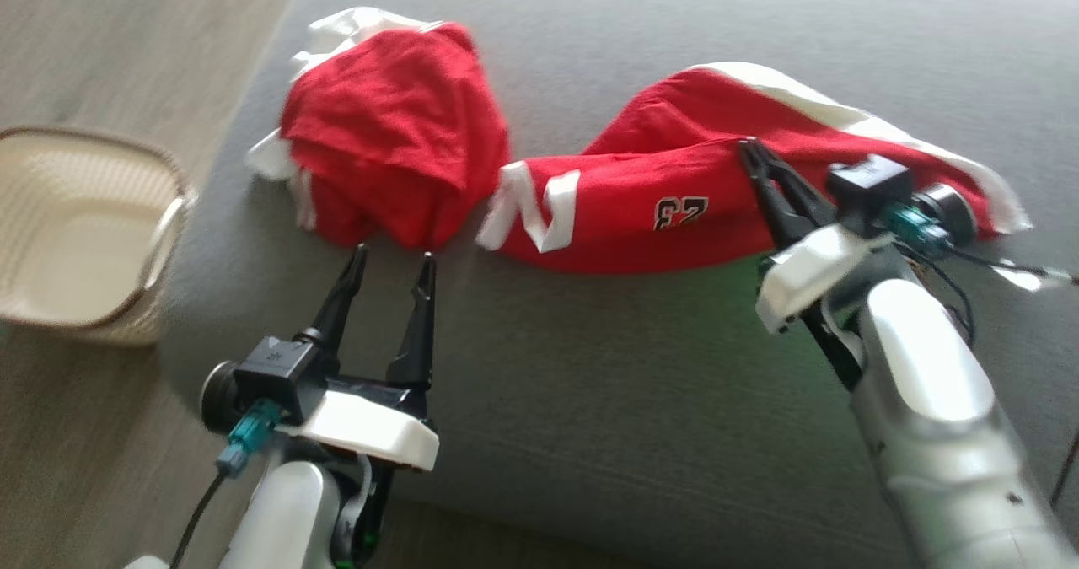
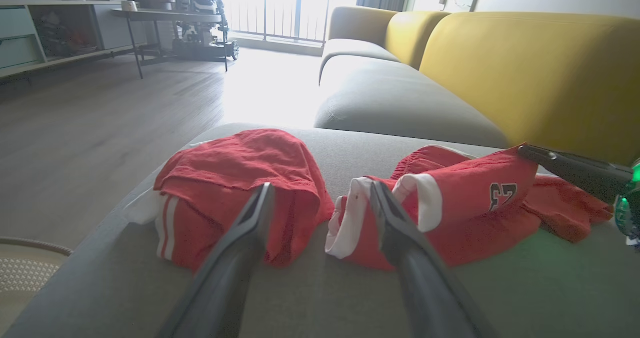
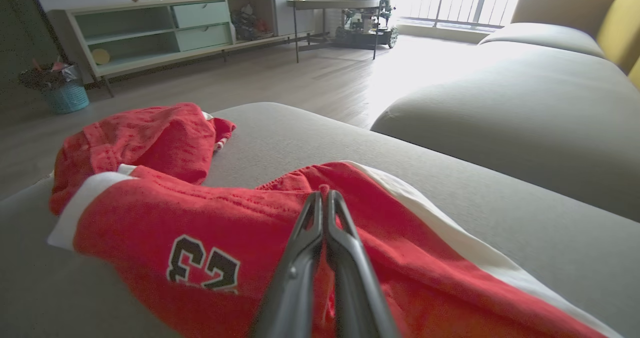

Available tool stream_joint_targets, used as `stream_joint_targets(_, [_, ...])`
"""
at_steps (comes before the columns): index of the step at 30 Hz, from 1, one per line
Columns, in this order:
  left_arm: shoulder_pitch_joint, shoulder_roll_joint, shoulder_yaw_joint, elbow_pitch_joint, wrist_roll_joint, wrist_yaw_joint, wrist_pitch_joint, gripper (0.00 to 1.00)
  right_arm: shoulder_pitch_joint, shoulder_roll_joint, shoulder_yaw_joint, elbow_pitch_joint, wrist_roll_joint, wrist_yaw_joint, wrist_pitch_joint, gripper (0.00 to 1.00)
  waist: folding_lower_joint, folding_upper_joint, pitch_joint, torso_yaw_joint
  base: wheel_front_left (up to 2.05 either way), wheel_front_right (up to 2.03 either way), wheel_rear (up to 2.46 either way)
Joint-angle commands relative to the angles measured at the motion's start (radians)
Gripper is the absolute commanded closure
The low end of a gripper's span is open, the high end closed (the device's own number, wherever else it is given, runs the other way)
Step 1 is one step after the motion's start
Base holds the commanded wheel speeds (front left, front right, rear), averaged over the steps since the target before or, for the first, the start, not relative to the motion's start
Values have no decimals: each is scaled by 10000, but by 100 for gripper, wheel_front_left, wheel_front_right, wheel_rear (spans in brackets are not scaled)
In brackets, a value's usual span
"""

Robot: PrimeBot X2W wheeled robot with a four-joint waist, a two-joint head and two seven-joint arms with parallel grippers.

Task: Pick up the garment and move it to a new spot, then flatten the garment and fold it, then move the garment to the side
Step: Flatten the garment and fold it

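Note:
Two red garments with white trim lie on the grey sofa cushion [image 1: 590, 367]. One is a crumpled lump [image 1: 396, 131] at the left. The other is a longer stretch [image 1: 674, 202] at the right, with a black "23" printed on it. My right gripper [image 1: 747, 147] is shut on a raised fold of that stretch, and the right wrist view shows its tips [image 3: 324, 196] pinching red cloth. My left gripper [image 1: 393, 261] stands open just short of the lump's near edge, nothing between its fingers [image 2: 260, 208].
A pale woven basket [image 1: 173, 206] sits on the wood floor left of the cushion. Yellow sofa backs [image 2: 525, 72] rise behind the seat in the left wrist view. A low cabinet [image 3: 175, 32] and a table stand far across the room.

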Motion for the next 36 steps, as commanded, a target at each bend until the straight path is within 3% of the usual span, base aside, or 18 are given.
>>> stream_joint_targets(1, [-208,42,445,-327,117,-50,-49,0,345,141,-135,-727,61,-2,-117,100,0,0,-361,-656,0,0,0])
stream_joint_targets(14, [68,41,876,-330,364,-227,-49,0,2117,68,-2366,-3050,-491,-2,283,100,0,0,-921,-2465,0,0,0])
stream_joint_targets(22, [-68,41,910,-305,486,-350,-49,0,2514,-127,-4085,-3166,-1176,-2,840,100,0,0,-816,-3248,0,0,0])
stream_joint_targets(23, [-81,41,905,-291,498,-359,-49,0,2499,-128,-4372,-3090,-1404,-2,934,60,0,0,-793,-3327,0,0,0])
stream_joint_targets(24, [-96,41,889,-268,517,-375,-49,0,2468,-121,-4618,-3027,-1678,-2,1000,0,0,0,-773,-3386,0,0,0])
stream_joint_targets(30, [-108,41,936,-122,648,-465,-49,0,2115,101,-4711,-3076,-1965,-2,502,0,0,0,-813,-3763,0,0,0])
stream_joint_targets(36, [-45,41,977,-91,547,-471,-49,0,2536,136,-3385,-3995,-809,-2,19,0,0,0,-1106,-3906,0,0,0])
